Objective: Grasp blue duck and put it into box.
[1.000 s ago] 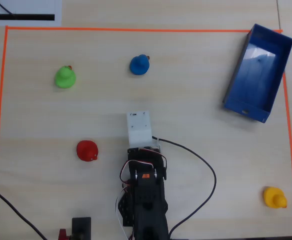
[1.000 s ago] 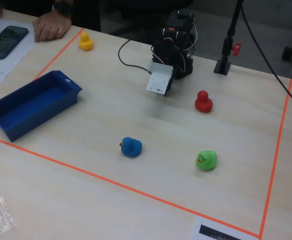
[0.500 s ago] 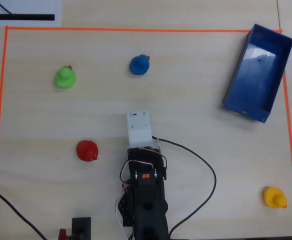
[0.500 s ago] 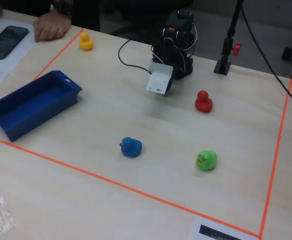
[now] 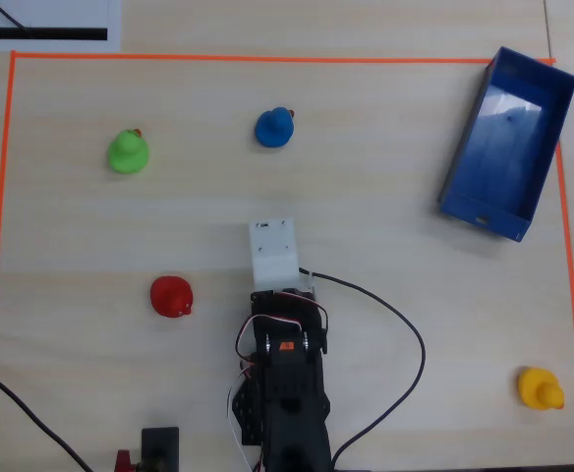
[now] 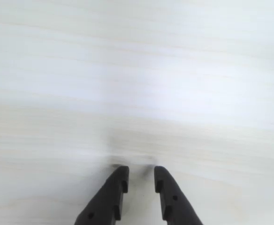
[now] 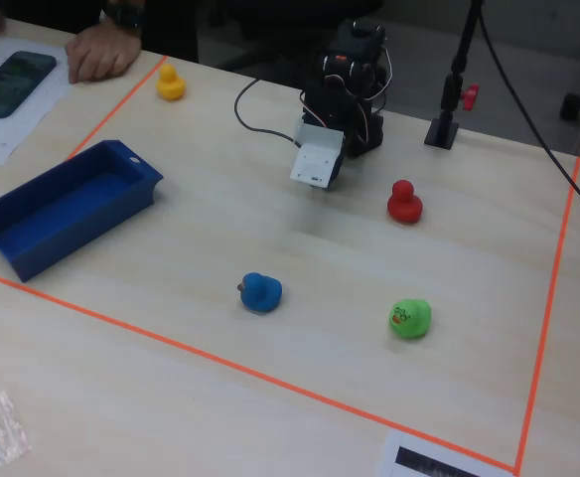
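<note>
With the gripper point(image 6: 140, 180) hanging slightly parted and empty over bare table, the blue duck point(image 5: 275, 127) sits at 12 o'clock from it overhead, the box point(image 5: 509, 144) far off at 2 o'clock, so a reach drifting toward 10 o'clock could nudge the green duck point(image 5: 128, 152) instead.

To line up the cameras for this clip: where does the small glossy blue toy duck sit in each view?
Overhead view: small glossy blue toy duck upper centre, right of the green toy duck.
Wrist view: not visible; only bare table.
Fixed view: duck lower centre, left of the green duck.
Shared landmark: green duck.
</note>
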Robot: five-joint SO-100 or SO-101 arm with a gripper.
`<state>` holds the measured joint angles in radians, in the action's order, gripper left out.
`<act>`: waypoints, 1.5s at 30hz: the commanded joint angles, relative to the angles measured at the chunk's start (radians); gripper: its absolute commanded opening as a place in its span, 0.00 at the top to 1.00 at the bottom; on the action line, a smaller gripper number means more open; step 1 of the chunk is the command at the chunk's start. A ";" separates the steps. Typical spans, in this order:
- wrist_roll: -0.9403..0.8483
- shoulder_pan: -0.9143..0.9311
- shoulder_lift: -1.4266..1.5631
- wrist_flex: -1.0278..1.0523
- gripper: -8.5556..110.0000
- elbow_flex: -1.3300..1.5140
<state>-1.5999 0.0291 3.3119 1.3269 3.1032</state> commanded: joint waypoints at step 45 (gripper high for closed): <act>0.253 0.031 -1.841 -0.937 0.67 -1.536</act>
<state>-1.2778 0.0199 1.8254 0.4126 1.8929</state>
